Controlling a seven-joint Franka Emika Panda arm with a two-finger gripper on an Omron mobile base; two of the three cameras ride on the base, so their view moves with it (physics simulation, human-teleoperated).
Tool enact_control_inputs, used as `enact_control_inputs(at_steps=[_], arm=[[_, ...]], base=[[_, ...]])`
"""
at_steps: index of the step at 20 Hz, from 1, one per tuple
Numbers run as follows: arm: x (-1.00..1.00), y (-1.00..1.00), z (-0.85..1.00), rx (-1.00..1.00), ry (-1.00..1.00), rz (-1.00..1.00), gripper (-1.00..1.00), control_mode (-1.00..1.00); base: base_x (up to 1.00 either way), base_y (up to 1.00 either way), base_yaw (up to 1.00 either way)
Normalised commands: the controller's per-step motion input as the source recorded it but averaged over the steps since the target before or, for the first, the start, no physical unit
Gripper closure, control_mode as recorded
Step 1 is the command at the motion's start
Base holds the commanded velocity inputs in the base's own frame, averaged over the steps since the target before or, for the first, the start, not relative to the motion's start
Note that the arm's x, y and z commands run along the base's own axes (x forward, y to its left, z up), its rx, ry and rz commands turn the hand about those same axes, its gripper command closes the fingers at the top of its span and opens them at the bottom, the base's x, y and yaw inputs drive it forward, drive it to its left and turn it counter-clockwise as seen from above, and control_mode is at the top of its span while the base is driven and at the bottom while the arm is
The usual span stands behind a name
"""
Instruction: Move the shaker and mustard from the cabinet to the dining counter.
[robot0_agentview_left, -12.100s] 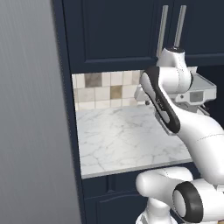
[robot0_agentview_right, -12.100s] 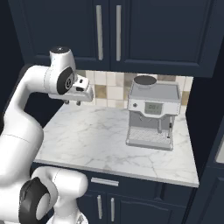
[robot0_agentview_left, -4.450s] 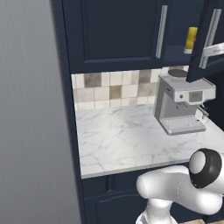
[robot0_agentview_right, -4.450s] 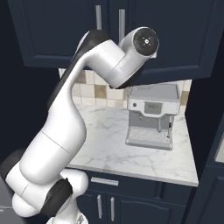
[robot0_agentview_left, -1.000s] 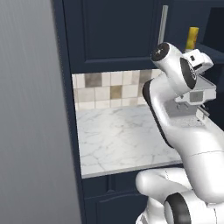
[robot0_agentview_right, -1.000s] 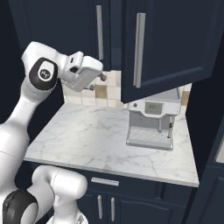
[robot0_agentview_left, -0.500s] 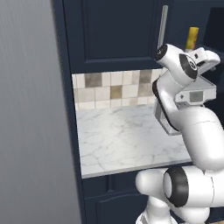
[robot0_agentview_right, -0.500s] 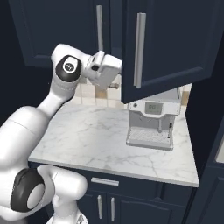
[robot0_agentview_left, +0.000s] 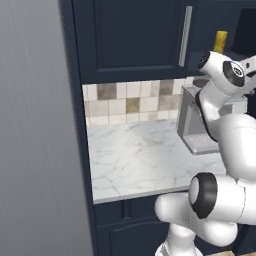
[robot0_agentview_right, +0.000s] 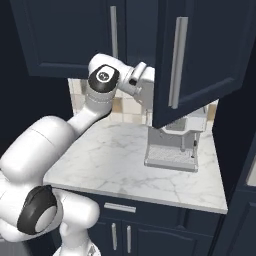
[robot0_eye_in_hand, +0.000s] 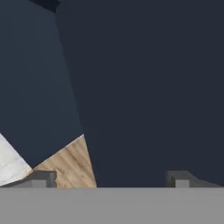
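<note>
We see one mustard (robot0_agentview_left: 220, 41), a yellow bottle standing upright inside the cabinet (robot0_agentview_right: 200, 55), high on its shelf just past the open door's edge in the left base view; only its upper part shows above the arm. We cannot make out the shaker from here. The cabinet door on the right hangs swung outward, which we judge is what leaves the shelf reachable.

The tool (robot0_eye_in_hand: 111, 178) faces a flat navy panel at close range, with a wedge of wooden floor (robot0_eye_in_hand: 68, 164) showing below; its two fingertips (robot0_eye_in_hand: 41, 178) stand wide apart with nothing between them, so it holds nothing. The arm's wrist sits tucked behind the open door in the right base view, raised to cabinet height, presumably to push it further open from its inner side.

Below, the marble worktop (robot0_agentview_right: 115, 165) carries one coffee machine (robot0_agentview_right: 172, 145), backed by a tiled wall. We count two long silver handles (robot0_agentview_right: 176, 62) on the upper doors.
</note>
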Motion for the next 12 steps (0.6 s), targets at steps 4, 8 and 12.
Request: enact_control_inputs(at_steps=[4, 8, 12], arm=[[-0.65, -0.98, -0.01, -0.02, 0.00, -0.24, -1.00, -1.00], [-0.01, -0.78, -0.03, 0.00, 0.00, -0.11, -1.00, -1.00], [0.00, -0.57, -0.06, 0.00, -0.02, 0.00, -1.00, -1.00]], base=[[0.00, 0.00, 0.00], [0.00, 0.00, 0.00], [0.00, 0.00, 0.00]])
